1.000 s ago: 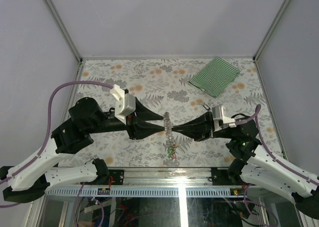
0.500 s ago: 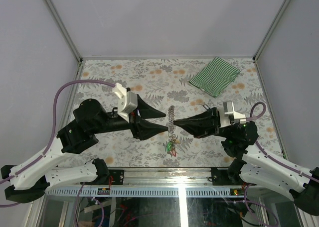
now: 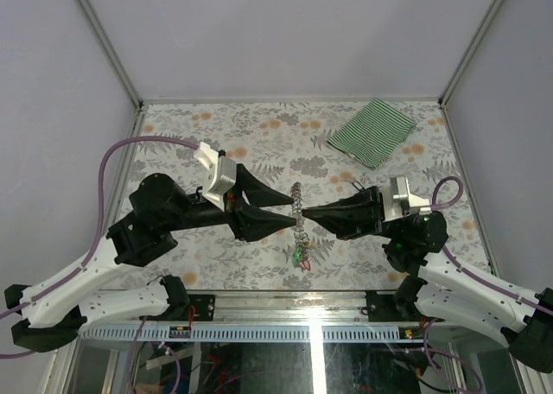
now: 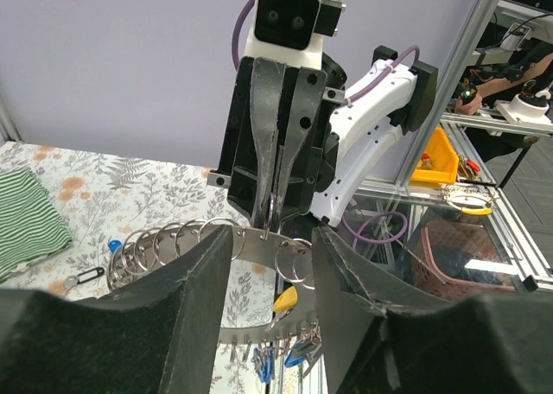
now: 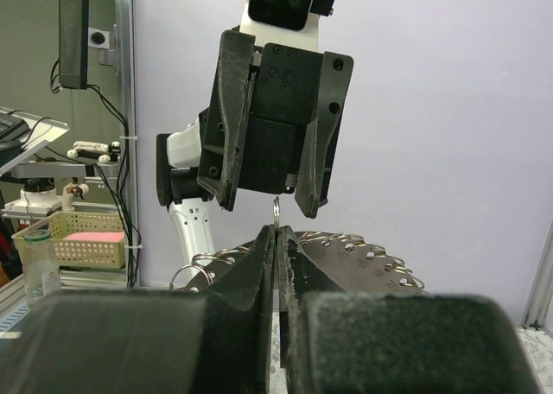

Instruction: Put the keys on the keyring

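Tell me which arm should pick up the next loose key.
Left, probably: the left end effector is open and empty, straddling the keyring, while the right end effector is shut on the keyring, holding it up.

The right tool, fingers pressed together, pinches a thin wire loop standing up from the keyring, a curved grey band strung with small rings. Facing it just beyond, the left tool hangs with jaws apart before a lilac wall. A yellow basket sits far left.
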